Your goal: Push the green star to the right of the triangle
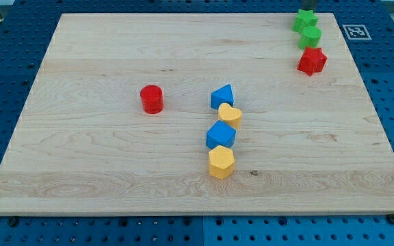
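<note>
The green star (pixel 304 20) lies at the board's top right corner. Just below it and touching it is a green round block (pixel 310 37), with a red star (pixel 312 61) below that. The blue triangle (pixel 221 96) sits near the board's middle, far to the lower left of the green star. My tip (pixel 307 10) shows as a dark stub at the view's top edge, right above the green star and at or near its upper side.
A yellow heart (pixel 230 115), a blue cube (pixel 220 134) and a yellow hexagon (pixel 221 162) form a column below the triangle. A red cylinder (pixel 152 99) stands to the triangle's left. The wooden board (pixel 81 171) lies on a blue pegboard.
</note>
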You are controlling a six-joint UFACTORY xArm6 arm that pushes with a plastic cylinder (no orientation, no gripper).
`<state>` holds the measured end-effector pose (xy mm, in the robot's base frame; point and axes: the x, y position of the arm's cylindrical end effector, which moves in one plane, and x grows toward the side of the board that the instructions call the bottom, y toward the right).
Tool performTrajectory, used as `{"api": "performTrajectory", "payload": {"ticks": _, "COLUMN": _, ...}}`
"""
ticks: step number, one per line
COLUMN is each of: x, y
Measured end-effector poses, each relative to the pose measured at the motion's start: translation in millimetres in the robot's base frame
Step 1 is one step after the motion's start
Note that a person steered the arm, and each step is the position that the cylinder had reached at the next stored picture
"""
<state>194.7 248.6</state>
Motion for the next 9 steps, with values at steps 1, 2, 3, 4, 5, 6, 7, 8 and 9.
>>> {"api": "performTrajectory", "payload": {"ticks": 1, "x": 6.7, "y": 7.2}}
{"api": "performTrajectory", "payload": {"ticks": 2, "x": 23.2, "y": -4.9}}
{"api": "performTrajectory", "payload": {"ticks": 3, "x": 34.9, "y": -27.9}}
{"api": "performTrajectory", "payload": {"ticks": 4, "x": 39.4, "y": -53.8}}
{"api": "performTrajectory", "payload": {"ticks": 5, "x": 39.4, "y": -82.1}}
{"api": "performTrajectory", "payload": {"ticks": 6, "x": 39.5, "y": -110.7}}
{"api": "performTrajectory", "payload": {"ticks": 7, "x": 39.5, "y": -124.4}}
{"api": "performTrajectory", "payload": {"ticks": 8, "x": 47.9, "y": -122.0}}
{"api": "performTrajectory", "payload": {"ticks": 9, "x": 47.9, "y": -113.2}}
